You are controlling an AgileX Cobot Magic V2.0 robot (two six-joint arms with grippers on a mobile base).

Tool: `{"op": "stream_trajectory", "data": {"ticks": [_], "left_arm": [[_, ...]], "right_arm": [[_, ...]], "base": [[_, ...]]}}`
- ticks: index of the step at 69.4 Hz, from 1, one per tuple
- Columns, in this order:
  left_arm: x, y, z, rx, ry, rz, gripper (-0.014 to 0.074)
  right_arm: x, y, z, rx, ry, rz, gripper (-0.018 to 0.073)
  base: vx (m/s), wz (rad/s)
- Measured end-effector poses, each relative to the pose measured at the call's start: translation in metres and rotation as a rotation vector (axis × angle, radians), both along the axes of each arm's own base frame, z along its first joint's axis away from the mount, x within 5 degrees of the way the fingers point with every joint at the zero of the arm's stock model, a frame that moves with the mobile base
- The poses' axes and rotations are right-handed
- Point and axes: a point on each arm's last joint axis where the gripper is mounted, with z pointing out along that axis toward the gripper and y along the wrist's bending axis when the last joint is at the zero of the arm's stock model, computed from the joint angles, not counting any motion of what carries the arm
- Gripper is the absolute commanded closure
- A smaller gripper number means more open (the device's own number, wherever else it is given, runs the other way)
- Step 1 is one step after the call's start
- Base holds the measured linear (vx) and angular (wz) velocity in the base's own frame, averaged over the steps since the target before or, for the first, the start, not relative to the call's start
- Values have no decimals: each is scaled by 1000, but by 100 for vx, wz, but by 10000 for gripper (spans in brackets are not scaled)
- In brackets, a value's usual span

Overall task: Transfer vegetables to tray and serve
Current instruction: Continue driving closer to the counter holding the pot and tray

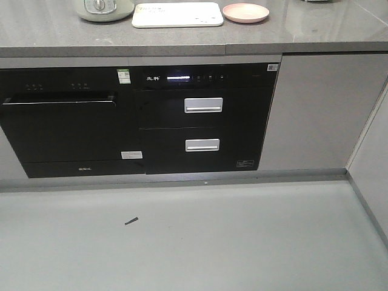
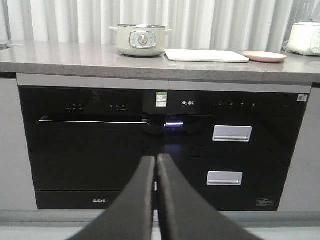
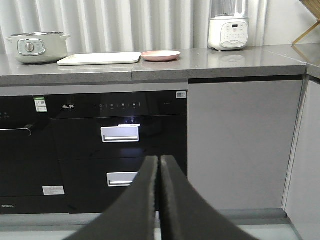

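Note:
The cream-white tray lies flat on the grey counter, also in the left wrist view and the right wrist view. A round pink plate sits just right of it. No green lettuce leaf shows in any view. My left gripper is shut and empty, low in front of the black appliances. My right gripper is shut and empty, also low and well short of the counter.
A pale green electric pot stands left of the tray. A white blender stands at the counter's right. Below are a black dishwasher, black drawers with silver handles, and a grey cabinet. A small dark scrap lies on the floor.

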Motion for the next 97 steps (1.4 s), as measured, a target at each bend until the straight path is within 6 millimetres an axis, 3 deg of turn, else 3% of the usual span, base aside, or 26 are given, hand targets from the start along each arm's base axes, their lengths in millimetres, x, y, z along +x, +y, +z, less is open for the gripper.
{"op": "stream_trajectory", "data": {"ticks": [97], "left_arm": [[0, 0, 0, 0, 0, 0, 603]], "right_arm": [[0, 0, 0, 0, 0, 0, 564]], "base": [[3, -1]]}}
